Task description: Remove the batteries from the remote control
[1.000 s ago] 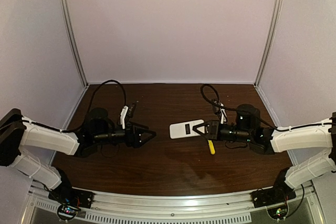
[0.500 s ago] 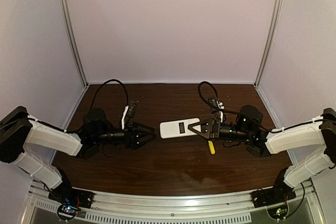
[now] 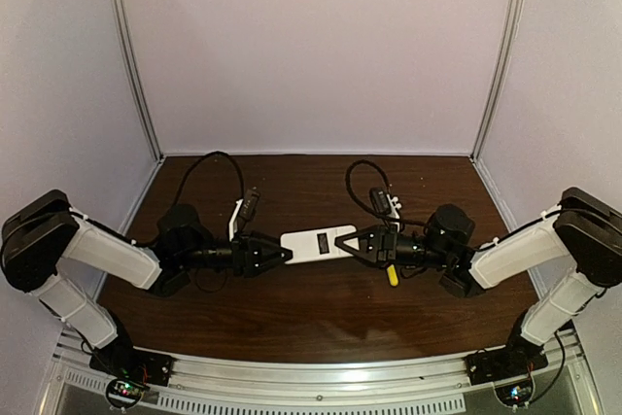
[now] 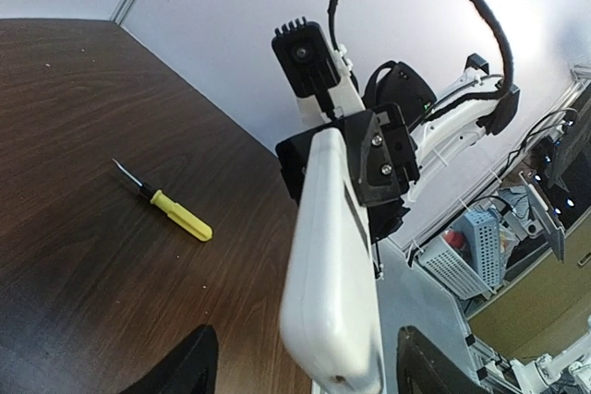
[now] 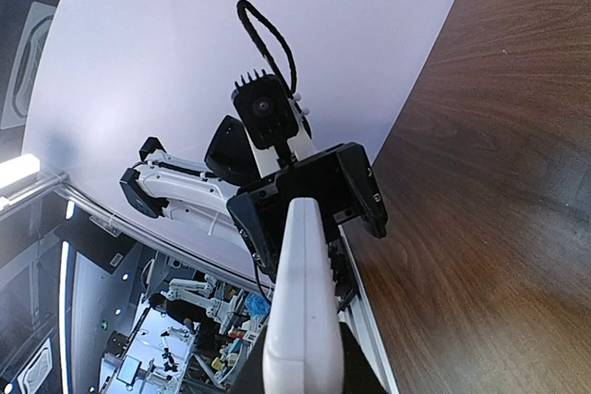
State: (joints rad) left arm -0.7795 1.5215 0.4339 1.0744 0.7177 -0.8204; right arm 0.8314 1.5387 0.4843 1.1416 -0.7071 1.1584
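White remote control [image 3: 318, 243], in right gripper [image 3: 356, 239]

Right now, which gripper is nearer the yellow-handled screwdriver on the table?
Right. The right gripper holds one end of the white bar-shaped remote, beside the yellow-handled screwdriver; the left gripper is at its opposite end, farther away.

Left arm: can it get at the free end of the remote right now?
Likely yes. The right gripper is shut on one end of the remote, and the free end sits between the open fingers of the left gripper, with nothing between them.
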